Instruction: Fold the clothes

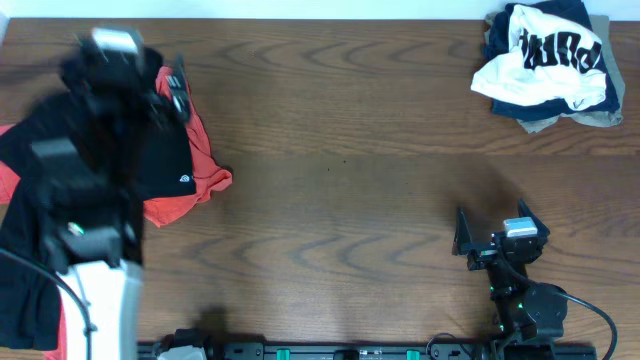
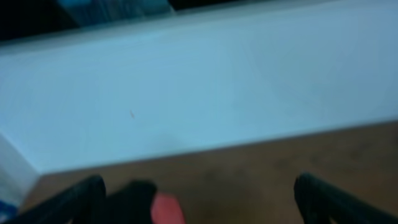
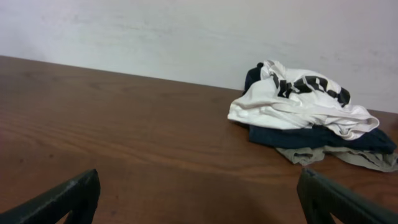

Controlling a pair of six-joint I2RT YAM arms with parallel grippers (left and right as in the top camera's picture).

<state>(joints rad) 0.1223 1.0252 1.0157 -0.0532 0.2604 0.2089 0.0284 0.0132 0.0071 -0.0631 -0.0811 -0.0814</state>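
A black garment (image 1: 60, 170) lies over a red-orange garment (image 1: 190, 185) at the table's left end. My left arm is over them and blurred; my left gripper (image 1: 125, 55) is near the far left corner. In the left wrist view its fingers (image 2: 202, 199) are wide apart, with a bit of black and red cloth (image 2: 166, 210) beside the left finger. My right gripper (image 1: 490, 235) rests open and empty at the front right, its fingers (image 3: 202, 199) spread over bare wood. A pile of clothes (image 1: 545, 60), white with black lettering, navy and khaki, lies at the far right (image 3: 305, 112).
The brown wooden table (image 1: 340, 180) ends at a white wall (image 3: 186, 37) at the back. The right arm's base and cables (image 1: 530, 310) are at the front edge.
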